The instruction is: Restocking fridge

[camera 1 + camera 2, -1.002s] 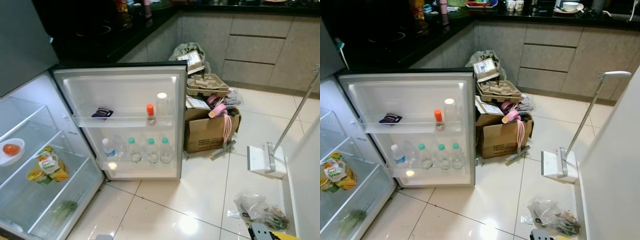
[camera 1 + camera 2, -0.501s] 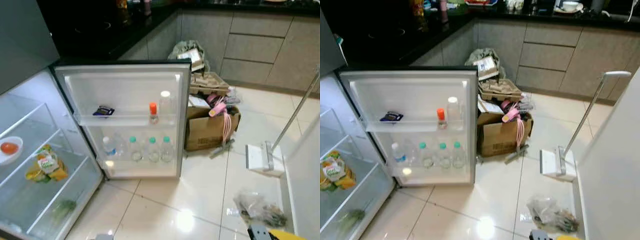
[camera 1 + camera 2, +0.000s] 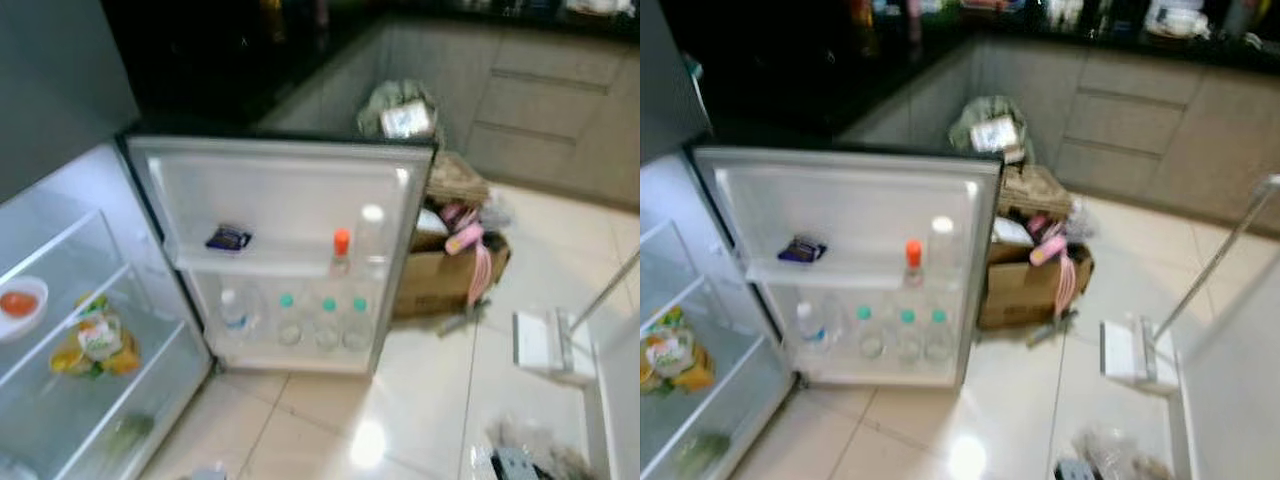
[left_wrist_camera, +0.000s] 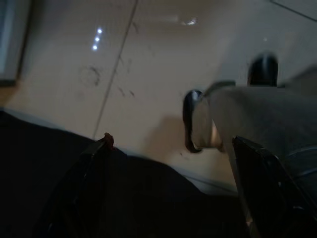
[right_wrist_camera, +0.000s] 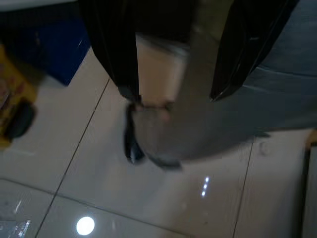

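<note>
Beside the open fridge (image 3: 60,300) in a tiled kitchen, the robot's head view has swung and blurred since half a second ago, with the fridge door (image 3: 280,250) sliding rightward in frame while the goods keep their places; I judge the robot is turning or stepping, not yet stocking anything. That door stands swung fully out from the cabinet, its inner face toward the robot and its long edge running level across the view. To the door's right sits a cardboard box (image 3: 440,280) heaped with clutter, and farther right of it a white dustpan (image 3: 540,340) on the floor. On the door's lower rack a row of water bottles (image 3: 320,320) stands upright, caps up; on the rack above, an orange-capped bottle (image 3: 341,250) stands upright just beside a clear one. Both arms hang over the floor tiles: the left gripper (image 4: 173,183) and the right gripper (image 5: 173,59) each show fingers spread apart with nothing between them.
</note>
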Motion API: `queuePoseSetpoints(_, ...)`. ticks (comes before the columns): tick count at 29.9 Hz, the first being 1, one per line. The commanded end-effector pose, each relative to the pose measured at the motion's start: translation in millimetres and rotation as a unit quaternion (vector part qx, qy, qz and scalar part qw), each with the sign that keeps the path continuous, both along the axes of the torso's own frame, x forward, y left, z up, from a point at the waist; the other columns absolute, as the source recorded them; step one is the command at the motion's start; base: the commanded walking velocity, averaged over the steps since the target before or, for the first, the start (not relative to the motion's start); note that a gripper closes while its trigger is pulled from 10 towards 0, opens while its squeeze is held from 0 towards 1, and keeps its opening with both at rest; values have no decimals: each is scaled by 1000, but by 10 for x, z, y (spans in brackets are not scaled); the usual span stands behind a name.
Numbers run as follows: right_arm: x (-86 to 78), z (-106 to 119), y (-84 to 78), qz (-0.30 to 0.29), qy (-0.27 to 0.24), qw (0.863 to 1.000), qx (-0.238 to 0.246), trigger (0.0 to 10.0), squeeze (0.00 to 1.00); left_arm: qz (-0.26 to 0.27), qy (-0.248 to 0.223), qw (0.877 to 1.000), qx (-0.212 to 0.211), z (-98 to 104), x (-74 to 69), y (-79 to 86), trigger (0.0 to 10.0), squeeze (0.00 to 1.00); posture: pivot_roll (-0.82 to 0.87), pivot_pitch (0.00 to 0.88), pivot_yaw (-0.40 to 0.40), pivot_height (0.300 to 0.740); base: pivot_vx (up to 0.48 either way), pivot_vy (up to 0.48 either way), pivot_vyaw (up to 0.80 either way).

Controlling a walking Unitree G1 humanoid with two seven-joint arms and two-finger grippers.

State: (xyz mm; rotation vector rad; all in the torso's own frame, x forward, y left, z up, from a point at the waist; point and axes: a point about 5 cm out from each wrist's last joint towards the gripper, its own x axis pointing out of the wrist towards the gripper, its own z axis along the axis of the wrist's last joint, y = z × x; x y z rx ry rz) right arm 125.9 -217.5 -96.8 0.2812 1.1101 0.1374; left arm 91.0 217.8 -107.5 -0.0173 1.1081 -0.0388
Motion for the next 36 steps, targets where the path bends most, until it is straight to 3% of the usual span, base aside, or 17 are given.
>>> queuePoseSetpoints(1,2,4,-20,-5,-3,1000,-4,10000,0,0,-4,1000,-8,-5,20,-56,10000,0,-77,0,-10,740,0,0,0)
queuePoseSetpoints(7,0,3,-19,-6,-3,1000,-3,10000,0,-7,-4,1000,-13,-4,31,-69,10000,0,-79,0,-11,740,0,0,0)
queuePoseSetpoints(15,8,8,-27,-7,-7,1000,-5,10000,0,-8,-5,1000,-15,-2,41,-72,10000,0,-78,0,-12,740,0,-441,0)
queuePoseSetpoints(22,173,80,-56,16,-47,999,-16,10000,0,-8,-4,1000,-17,-4,34,-79,10000,0,-82,0,-9,740,0,-444,0)
queuePoseSetpoints(31,303,137,-24,44,-71,996,-7,10000,0,-10,-6,1000,-14,3,53,-62,10000,0,-82,0,-8,740,0,-418,783)
queuePoseSetpoints(36,334,154,-22,48,-80,996,-4,10000,0,-6,-7,1000,-12,5,56,-52,10000,0,-84,0,-6,740,0,0,775)
